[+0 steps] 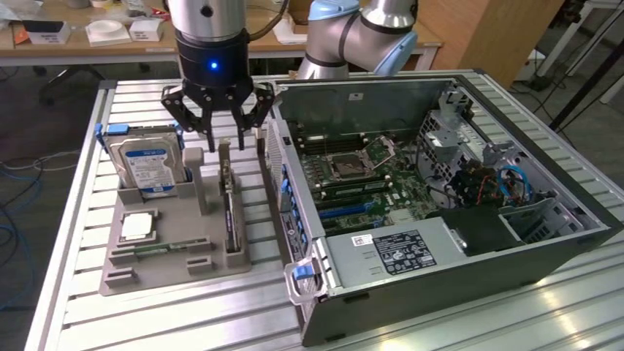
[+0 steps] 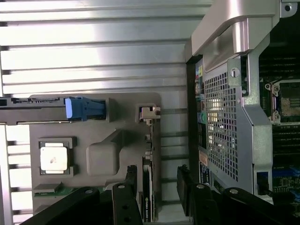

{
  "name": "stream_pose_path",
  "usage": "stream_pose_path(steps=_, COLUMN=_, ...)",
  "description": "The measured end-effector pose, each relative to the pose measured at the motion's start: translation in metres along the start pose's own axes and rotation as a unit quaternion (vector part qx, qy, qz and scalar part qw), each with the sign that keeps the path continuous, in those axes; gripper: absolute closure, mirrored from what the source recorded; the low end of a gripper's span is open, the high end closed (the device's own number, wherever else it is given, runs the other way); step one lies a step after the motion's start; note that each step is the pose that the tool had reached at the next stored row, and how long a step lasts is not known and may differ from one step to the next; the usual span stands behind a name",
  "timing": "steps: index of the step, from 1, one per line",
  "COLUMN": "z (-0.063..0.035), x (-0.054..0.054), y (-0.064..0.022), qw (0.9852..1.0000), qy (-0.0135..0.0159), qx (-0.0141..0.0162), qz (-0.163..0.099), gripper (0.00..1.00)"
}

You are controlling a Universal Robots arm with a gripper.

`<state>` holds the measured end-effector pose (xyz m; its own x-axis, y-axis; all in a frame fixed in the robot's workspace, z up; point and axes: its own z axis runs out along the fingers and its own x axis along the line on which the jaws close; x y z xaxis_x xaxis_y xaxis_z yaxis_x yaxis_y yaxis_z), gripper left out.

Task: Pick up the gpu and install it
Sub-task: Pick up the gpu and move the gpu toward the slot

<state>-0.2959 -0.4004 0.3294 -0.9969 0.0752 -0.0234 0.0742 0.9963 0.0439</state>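
Note:
The gpu (image 1: 230,208) stands on its long edge in a slot of the grey holder tray (image 1: 166,274), a thin dark card with a silver bracket at its far end. My gripper (image 1: 226,140) hangs open right over the card's far end. In the wrist view the gpu (image 2: 147,192) runs between the two black fingers (image 2: 127,187), nearer one of them, and neither jaw presses on it. The open computer case (image 1: 439,197), with its motherboard exposed, lies just to the exterior view's right of the tray.
On the same tray stand a hard drive (image 1: 146,164) with a blue handle, a square processor (image 1: 137,227) and a narrow memory stick (image 1: 161,248). The case wall (image 2: 225,117) stands close beside the gpu. Everything rests on a slatted aluminium table (image 1: 78,219).

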Motion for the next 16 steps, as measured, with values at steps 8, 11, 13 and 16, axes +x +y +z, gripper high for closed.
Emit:
stream_pose_path(steps=8, z=0.0088, x=0.0, y=-0.0004, qw=1.0, qy=-0.0001, qx=0.0003, qz=0.0, gripper=0.53)
stream_pose_path(steps=11, z=0.0121, x=0.0, y=-0.0005, qw=1.0, qy=-0.0001, qx=0.0004, qz=0.0, gripper=0.53)
stream_pose_path(steps=13, z=0.0143, x=0.0, y=-0.0006, qw=1.0, qy=-0.0001, qx=0.0005, qz=0.0, gripper=0.53)
stream_pose_path(steps=16, z=0.0177, x=0.0, y=-0.0008, qw=1.0, qy=-0.0001, qx=0.0006, qz=0.0, gripper=0.53)
